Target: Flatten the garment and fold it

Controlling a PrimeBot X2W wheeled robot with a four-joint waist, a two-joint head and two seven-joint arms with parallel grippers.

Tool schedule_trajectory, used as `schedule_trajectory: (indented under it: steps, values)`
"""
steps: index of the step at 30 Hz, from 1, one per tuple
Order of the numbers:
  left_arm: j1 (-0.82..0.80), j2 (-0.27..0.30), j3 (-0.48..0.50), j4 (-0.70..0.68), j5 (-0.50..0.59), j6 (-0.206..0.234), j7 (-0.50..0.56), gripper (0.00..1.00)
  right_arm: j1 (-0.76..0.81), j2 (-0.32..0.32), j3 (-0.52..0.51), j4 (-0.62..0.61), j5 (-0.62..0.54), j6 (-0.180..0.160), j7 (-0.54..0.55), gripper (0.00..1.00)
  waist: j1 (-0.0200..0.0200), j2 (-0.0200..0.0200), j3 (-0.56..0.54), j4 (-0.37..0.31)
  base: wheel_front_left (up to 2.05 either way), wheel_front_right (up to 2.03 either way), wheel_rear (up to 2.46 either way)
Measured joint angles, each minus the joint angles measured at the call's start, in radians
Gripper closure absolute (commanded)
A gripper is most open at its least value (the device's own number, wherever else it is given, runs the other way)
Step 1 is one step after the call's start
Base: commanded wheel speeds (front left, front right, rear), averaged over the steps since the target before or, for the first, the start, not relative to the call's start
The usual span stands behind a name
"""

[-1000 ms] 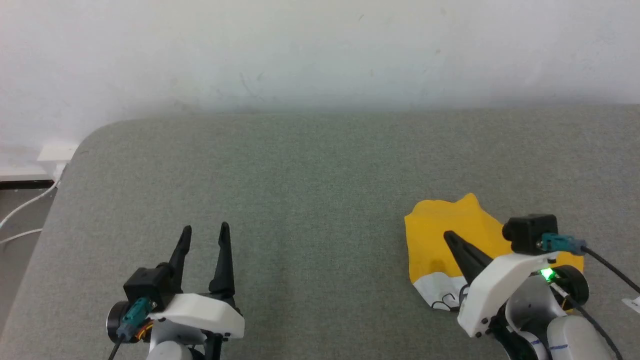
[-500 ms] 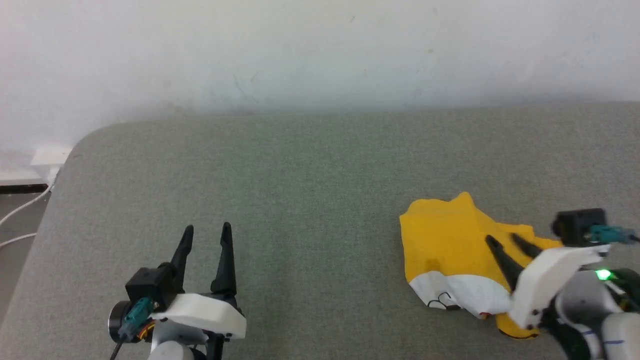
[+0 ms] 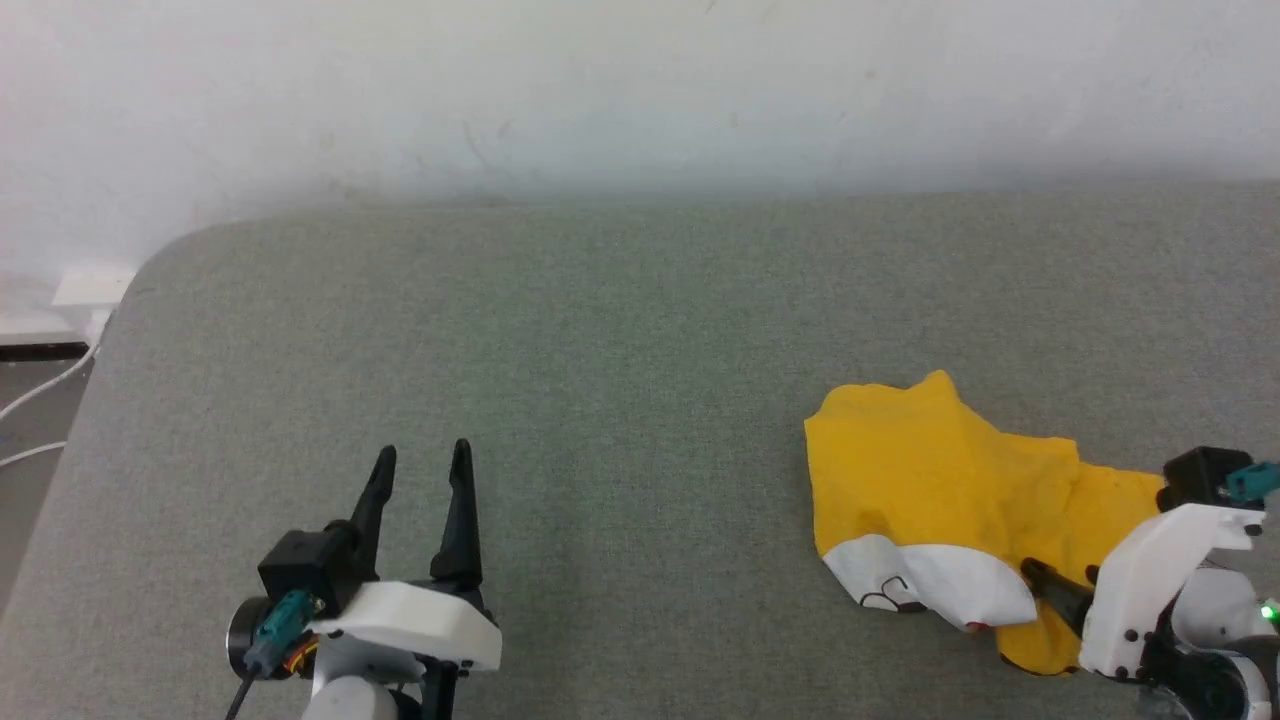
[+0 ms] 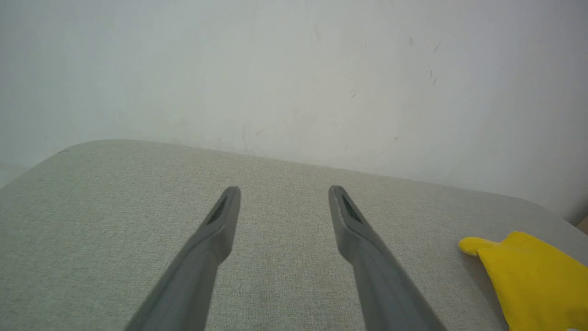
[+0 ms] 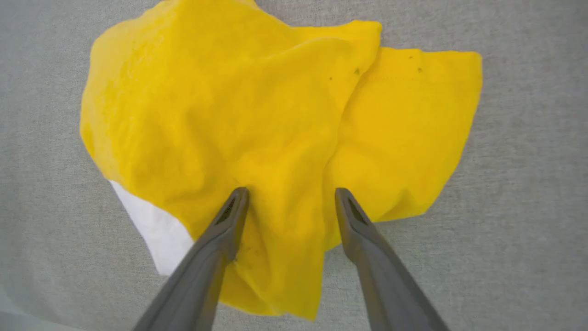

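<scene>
The garment (image 3: 940, 490) is a bright yellow T-shirt lying crumpled on the grey table at the right, with a white printed patch with black lines at its near edge. My right gripper (image 3: 1065, 582) stands open at the garment's near right edge. In the right wrist view its fingers (image 5: 229, 220) are spread above the bunched yellow cloth (image 5: 257, 115), with nothing held between them. My left gripper (image 3: 420, 470) is open and empty over bare table at the lower left, far from the shirt. The left wrist view has that gripper (image 4: 285, 193) open, and a yellow corner of the garment (image 4: 533, 271) at the right.
The grey cloth-covered table (image 3: 600, 340) runs back to a white wall. Its rounded left corner (image 3: 150, 270) drops off to the floor, where a white socket box (image 3: 90, 290) and white cables (image 3: 40, 400) lie.
My right gripper has gone from shut to open, letting go of the garment, and has drawn back towards the lower right. The shirt still lies about where it did. The left arm has stayed put.
</scene>
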Motion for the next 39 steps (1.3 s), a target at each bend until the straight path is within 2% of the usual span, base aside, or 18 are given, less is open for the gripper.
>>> schedule_trajectory:
  steps: [3,4,6,7,13,18,22,27,32,33,34,35,39]
  values:
    - [-0.013,-0.002,0.003,0.000,0.000,0.000,0.000,0.00,-0.011,0.017,-0.004,0.025,0.015,0.000,0.026,0.00,0.0001,0.0000,0.011,0.006,0.00,0.00,0.00]
    - [-0.014,-0.003,0.003,0.000,0.000,0.000,0.000,0.00,-0.014,0.023,-0.009,0.032,0.021,0.000,0.032,0.11,0.0000,0.0000,0.013,0.008,0.00,0.00,0.00]
    - [-0.014,-0.005,0.005,0.001,0.000,0.000,0.000,0.00,-0.015,0.029,-0.011,0.039,0.030,0.000,0.034,0.99,0.0000,0.0000,0.018,0.013,0.00,0.00,0.00]
    - [-0.014,-0.005,0.006,0.002,0.000,0.000,0.000,0.00,-0.015,0.032,-0.011,0.038,0.035,0.000,0.034,1.00,0.0000,0.0000,0.019,0.015,0.00,0.00,0.00]
    - [-0.014,-0.007,0.015,0.007,0.003,-0.007,0.000,0.00,-0.031,0.041,-0.008,0.002,0.037,0.000,-0.063,1.00,0.0000,0.0000,0.010,0.016,0.00,0.00,0.00]
    - [-0.014,-0.009,0.018,0.010,0.012,-0.009,0.000,0.00,-0.074,0.035,0.059,-0.069,-0.023,0.000,-0.239,1.00,0.0000,0.0000,0.001,0.010,0.00,0.00,0.00]
    - [-0.014,-0.011,0.017,0.011,0.014,-0.009,0.000,0.00,-0.091,0.030,0.236,-0.102,-0.041,-0.001,-0.338,1.00,-0.0001,0.0000,-0.005,0.008,0.00,0.00,0.00]
    - [-0.014,-0.012,0.015,0.014,0.019,-0.016,0.000,0.00,-0.078,0.019,0.530,-0.091,-0.012,0.000,-0.351,1.00,0.0000,-0.0001,-0.006,0.015,0.00,0.00,0.00]
    - [-0.015,-0.013,0.014,0.017,0.019,-0.017,0.000,0.00,-0.035,0.010,0.719,-0.020,0.044,0.000,-0.346,1.00,0.0000,-0.0001,0.000,0.023,0.00,0.00,0.00]
    - [-0.016,-0.013,0.014,0.018,0.019,-0.018,0.000,0.00,-0.029,0.008,0.746,-0.001,0.053,0.000,-0.352,0.87,0.0000,-0.0001,0.002,0.025,0.00,0.00,0.00]
    - [-0.016,-0.014,0.014,0.019,0.019,-0.018,0.000,0.00,-0.024,0.007,0.768,0.016,0.055,0.000,-0.361,0.58,0.0000,-0.0001,0.003,0.027,0.00,0.00,0.00]
    - [-0.016,-0.014,0.014,0.019,0.019,-0.018,0.000,0.00,-0.022,0.003,0.788,0.033,0.055,0.000,-0.373,0.00,0.0000,0.0000,0.004,0.027,0.00,0.00,0.00]
    - [-0.016,-0.015,0.016,0.022,0.019,-0.018,0.000,0.00,-0.016,-0.003,0.824,0.051,0.058,0.000,-0.485,0.00,0.0000,0.0000,0.006,0.028,0.00,0.00,0.00]
